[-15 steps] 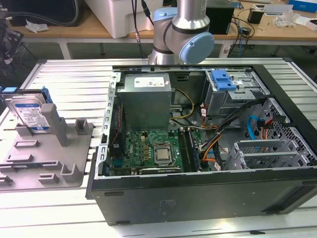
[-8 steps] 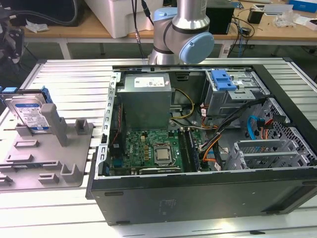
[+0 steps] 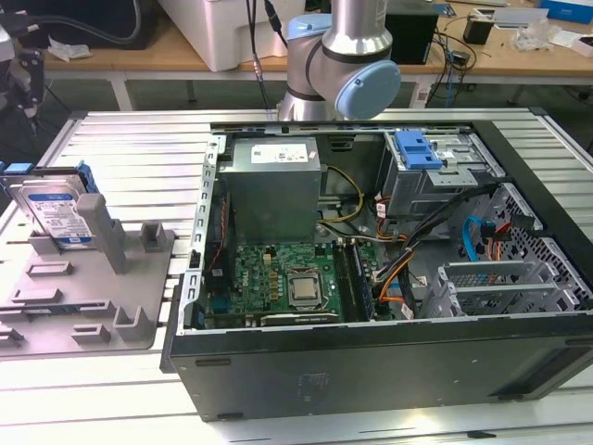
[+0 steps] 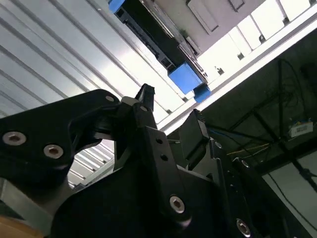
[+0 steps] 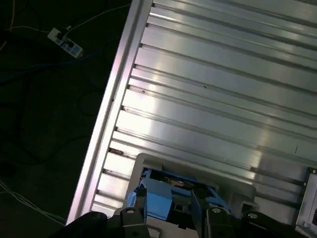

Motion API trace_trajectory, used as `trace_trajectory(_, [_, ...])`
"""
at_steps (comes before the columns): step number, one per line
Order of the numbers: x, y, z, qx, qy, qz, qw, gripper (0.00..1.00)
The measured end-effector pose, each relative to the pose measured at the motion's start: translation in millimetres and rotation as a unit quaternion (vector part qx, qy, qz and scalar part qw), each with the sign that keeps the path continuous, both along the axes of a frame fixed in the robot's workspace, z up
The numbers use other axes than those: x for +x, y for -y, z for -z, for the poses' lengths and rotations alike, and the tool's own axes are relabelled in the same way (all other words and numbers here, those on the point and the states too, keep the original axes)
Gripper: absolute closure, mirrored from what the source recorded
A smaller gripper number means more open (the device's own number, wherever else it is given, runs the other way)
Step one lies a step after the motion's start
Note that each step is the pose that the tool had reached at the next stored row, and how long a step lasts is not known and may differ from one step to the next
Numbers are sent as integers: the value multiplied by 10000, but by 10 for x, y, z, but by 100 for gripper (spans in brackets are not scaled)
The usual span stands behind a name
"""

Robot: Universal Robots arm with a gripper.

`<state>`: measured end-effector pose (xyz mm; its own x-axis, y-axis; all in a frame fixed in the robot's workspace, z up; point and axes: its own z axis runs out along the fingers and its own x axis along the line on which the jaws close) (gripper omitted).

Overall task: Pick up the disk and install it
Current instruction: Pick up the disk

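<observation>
gripper (image 4: pixel 171 108): black, close to the camera, screw heads on the body
fingers (image 4: pixel 145 96): two, spread apart, nothing between them
disk (image 4: pixel 153 39): edge-on beyond the fingertips, dark edge, blue carrier frame at its ends
holder (image 4: pixel 213 15): grey plastic, just beside the disk
table (image 4: pixel 59 54): ribbed aluminium, strong glare
floor (image 4: pixel 277 94): dark, past the table edge, loose cables
power strip (image 4: pixel 300 130): pale, lying on the floor

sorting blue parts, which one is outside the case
The disk, upright on the stand at the exterior view's left; latch and cable are inside the case.
</observation>
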<state>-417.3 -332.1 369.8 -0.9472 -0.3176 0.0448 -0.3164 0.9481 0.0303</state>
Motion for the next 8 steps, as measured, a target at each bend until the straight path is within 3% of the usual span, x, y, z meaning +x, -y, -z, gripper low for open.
trace_trajectory(2, [0, 0, 0, -1, 0, -346, 9994, 52])
trace_trajectory(4, [0, 0, 0, -2, 0, -656, 9978, 52])
trace_trajectory(8, [0, 0, 0, -11, -1, -1129, 9936, 52])
